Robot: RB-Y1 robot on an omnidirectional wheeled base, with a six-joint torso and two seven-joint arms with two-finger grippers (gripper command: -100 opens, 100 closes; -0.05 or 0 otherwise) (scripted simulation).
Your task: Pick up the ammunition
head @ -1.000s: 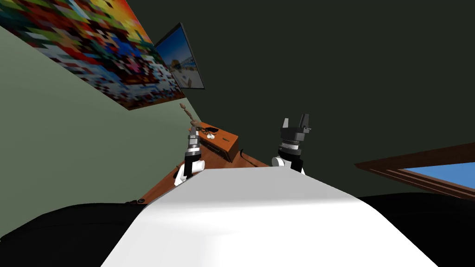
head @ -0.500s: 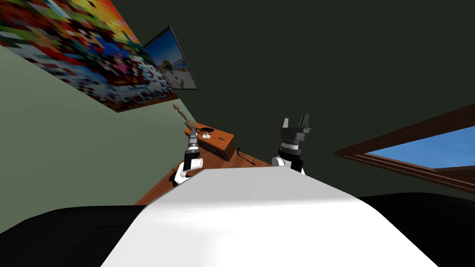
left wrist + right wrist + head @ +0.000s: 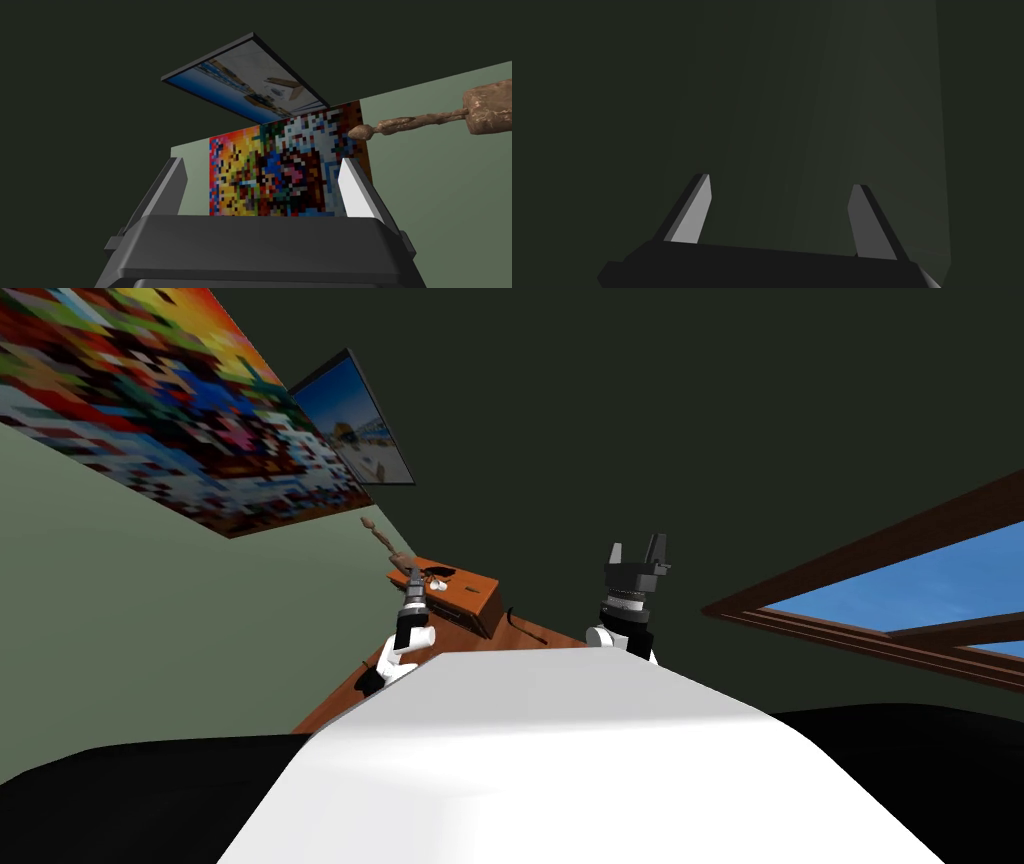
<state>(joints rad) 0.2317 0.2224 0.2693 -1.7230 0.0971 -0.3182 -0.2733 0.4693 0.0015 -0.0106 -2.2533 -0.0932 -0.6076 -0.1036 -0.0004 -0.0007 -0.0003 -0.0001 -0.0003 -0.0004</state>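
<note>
While my view has swung round since a second ago, bringing more of the window (image 3: 900, 588) into sight, the left hand (image 3: 413, 578) has stayed by the small white pieces (image 3: 437, 584) that I take for the ammunition, and the gap looks narrower. Its fingers stand wide apart with nothing between them, aimed past a brown figurine (image 3: 425, 119) at the wall. The pieces lie on top of a wooden box (image 3: 470, 600) on the counter (image 3: 335, 703). I judge the wrist must tip down before any grasp. The right hand (image 3: 637, 550) is raised, spread and empty.
</note>
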